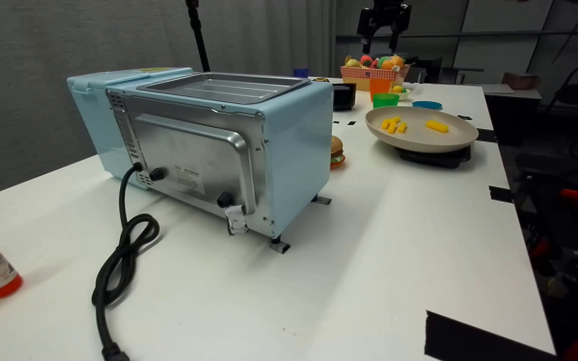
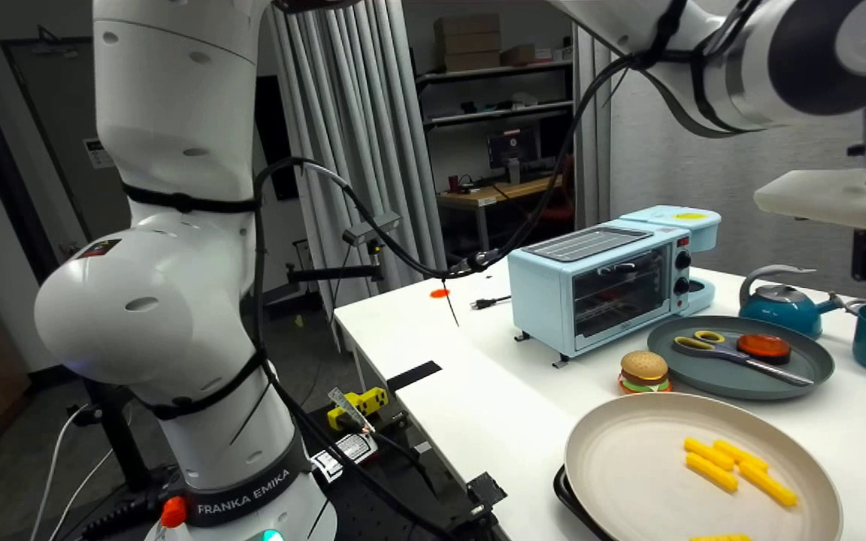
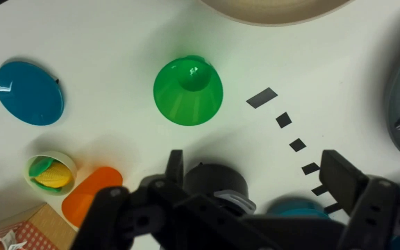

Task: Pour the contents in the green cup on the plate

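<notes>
The green cup point(image 3: 188, 104) stands upright on the white table in the wrist view, its opening toward the camera; no yellow pieces show inside. It also shows in an exterior view point(image 1: 386, 100), just behind the plate. The beige-grey plate point(image 1: 422, 141) sits slightly tilted on a black base; it also shows in an exterior view point(image 2: 628, 466) and at the top edge of the wrist view point(image 3: 276, 15). The contents, several yellow pieces point(image 2: 711, 472), lie on the plate. My gripper point(image 3: 252, 154) is open and empty, raised well above the table point(image 1: 379, 47), apart from the cup.
An orange cup point(image 3: 92, 194), a small bowl with corn point(image 3: 29, 175) and a basket point(image 1: 359, 82) are near the green cup. A blue disc point(image 3: 30, 93) and black item point(image 3: 215, 178) flank it. A grey plate point(image 2: 673, 338) with scissors, burger point(image 2: 643, 368), kettle point(image 2: 782, 312) and toaster oven point(image 1: 299, 160) stand farther along.
</notes>
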You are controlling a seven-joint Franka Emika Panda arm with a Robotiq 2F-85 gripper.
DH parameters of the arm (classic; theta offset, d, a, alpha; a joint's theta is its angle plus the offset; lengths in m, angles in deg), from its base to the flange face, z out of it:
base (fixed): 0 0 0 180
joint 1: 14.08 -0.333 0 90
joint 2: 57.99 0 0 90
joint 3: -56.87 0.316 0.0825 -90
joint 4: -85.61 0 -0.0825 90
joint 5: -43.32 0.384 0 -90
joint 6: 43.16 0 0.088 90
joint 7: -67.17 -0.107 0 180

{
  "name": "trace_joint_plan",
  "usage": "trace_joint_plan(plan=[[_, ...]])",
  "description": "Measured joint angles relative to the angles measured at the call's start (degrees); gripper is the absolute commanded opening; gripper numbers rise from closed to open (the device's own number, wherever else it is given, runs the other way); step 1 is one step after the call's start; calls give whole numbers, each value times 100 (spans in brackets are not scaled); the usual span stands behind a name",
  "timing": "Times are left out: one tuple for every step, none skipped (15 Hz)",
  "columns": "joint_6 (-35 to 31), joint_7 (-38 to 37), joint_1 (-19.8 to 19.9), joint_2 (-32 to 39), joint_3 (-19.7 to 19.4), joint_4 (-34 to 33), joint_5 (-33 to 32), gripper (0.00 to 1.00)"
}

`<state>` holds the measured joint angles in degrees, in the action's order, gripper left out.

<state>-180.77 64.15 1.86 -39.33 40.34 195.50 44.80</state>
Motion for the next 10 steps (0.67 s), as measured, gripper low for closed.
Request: trace_joint_plan(plan=[[-29,50,-22,-166,52,131,0,100],[-37,94,-40,-329,107,263,0,100],[-38,140,-59,-492,157,403,0,100],[-38,189,-73,-652,205,549,0,100],[-38,244,-82,-809,248,699,0,100],[-38,305,-92,-961,279,850,0,100],[-38,373,-103,-1111,300,999,0,100],[-38,449,-109,-1269,316,1153,0,100],[-38,535,-111,-1427,323,1303,0,100],[-38,621,-112,-1592,324,1451,0,100]])
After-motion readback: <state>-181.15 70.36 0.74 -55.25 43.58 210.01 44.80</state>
